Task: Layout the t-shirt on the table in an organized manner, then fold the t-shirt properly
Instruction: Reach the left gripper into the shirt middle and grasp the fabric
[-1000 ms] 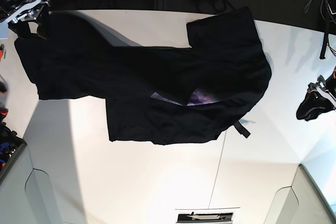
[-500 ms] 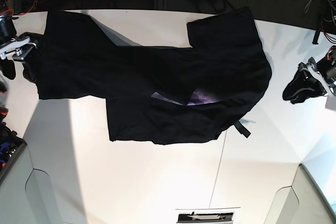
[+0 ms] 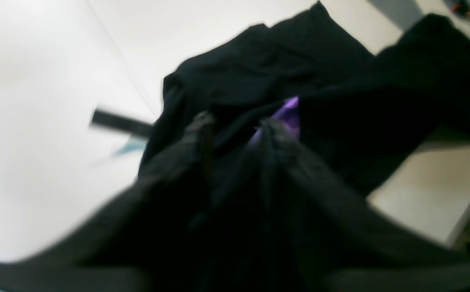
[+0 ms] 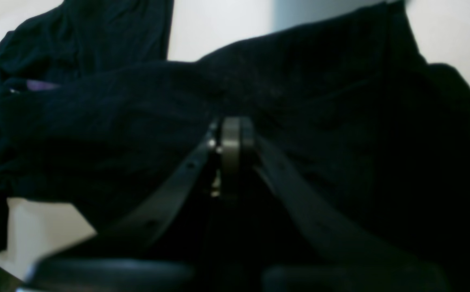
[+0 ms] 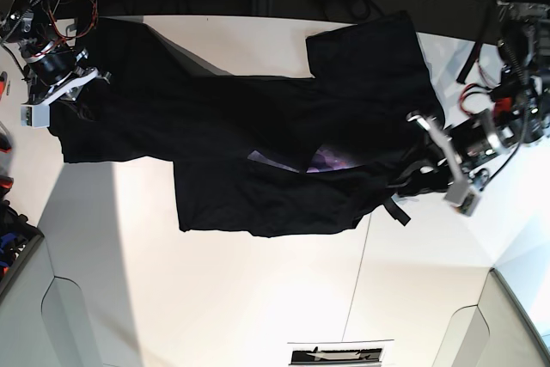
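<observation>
A: Since the earlier base frames, both arms have come in over the t-shirt (image 5: 258, 135); before, they hung off to the sides.

B: Base view first. Where does the cloth lie?

A: Spread unevenly across the far half of the white tabletop (image 5: 223, 298), reaching its far edge, one flap folded over. A purple patch shows near the middle, nothing readable on it. The right gripper (image 5: 73, 96) sits on the cloth's end by the tabletop's left edge; the left gripper (image 5: 411, 180) is at the opposite end, beside a small dark strip.

B: Left wrist view?

A: Blurred. The left gripper (image 3: 239, 129) has its fingertips slightly apart, above black cloth and the purple label (image 3: 287, 117). No writing can be read. It is not grasping anything.

B: Right wrist view?

A: The right gripper (image 4: 230, 136) is clenched, fingertips together against a raised fold of the t-shirt (image 4: 299, 105); it appears to be pinching the fabric.
</observation>
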You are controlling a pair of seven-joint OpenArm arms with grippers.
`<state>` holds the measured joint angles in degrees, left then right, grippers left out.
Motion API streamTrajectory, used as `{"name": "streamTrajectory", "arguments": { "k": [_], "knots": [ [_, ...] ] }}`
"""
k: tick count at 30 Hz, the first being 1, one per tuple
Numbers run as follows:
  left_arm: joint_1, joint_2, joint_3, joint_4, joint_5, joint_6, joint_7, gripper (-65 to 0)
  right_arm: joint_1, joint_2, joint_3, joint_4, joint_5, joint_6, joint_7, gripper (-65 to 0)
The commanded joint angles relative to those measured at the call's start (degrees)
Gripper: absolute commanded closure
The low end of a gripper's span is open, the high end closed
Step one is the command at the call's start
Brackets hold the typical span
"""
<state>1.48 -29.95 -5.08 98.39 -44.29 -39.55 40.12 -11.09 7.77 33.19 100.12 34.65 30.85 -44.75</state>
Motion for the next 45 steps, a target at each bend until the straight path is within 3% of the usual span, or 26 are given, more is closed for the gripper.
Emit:
{"name": "streamTrajectory", "arguments": {
  "k": [1, 4, 11, 14, 17, 25, 33, 45],
  "knots": [
    [-2.3, -0.1, 1.3, 0.7, 0.4, -0.4, -2.4, -8.2, 0.4, 0.6, 0.2, 0.9, 0.6, 0.4, 1.4, 0.0],
    [-6.6, 2.6, 6.9, -1.2, 5.0, -0.4, -5.3, 0.0, 0.4, 0.2, 0.2, 0.9, -1.2, 0.5, 1.4, 0.0],
    [-16.4, 12.7, 21.2, -13.4, 14.4, -0.4, -7.4, 0.0, 0.4, -1.7, 0.2, 0.9, -3.4, 0.4, 1.5, 0.0],
    [-19.3, 16.9, 26.0, -20.7, 18.0, 2.8, -9.9, 0.0, 0.4, -2.6, 0.2, 0.9, -3.8, 0.4, 1.4, 0.0],
    [-21.3, 20.2, 29.3, -27.3, 21.3, 5.9, -13.0, 0.0, 0.4, -3.6, 0.2, 0.9, -3.9, 0.5, 1.4, 0.0],
    [-24.5, 28.4, 32.9, -35.4, 29.4, 8.0, -13.3, 0.0, 0.1, -5.1, 0.2, 0.9, -4.2, 0.5, 1.3, 0.0],
    [-30.6, 28.8, 35.6, -49.0, 35.2, 14.7, -15.8, 0.0, -0.2, -5.0, 0.2, 0.9, -4.9, 0.4, 0.8, 0.0],
    [-39.4, 27.1, 35.6, -53.2, 34.9, 15.2, -16.3, 0.0, -3.1, -5.0, 0.2, 0.9, -7.0, 0.4, 0.3, 0.0]
  ]
}}
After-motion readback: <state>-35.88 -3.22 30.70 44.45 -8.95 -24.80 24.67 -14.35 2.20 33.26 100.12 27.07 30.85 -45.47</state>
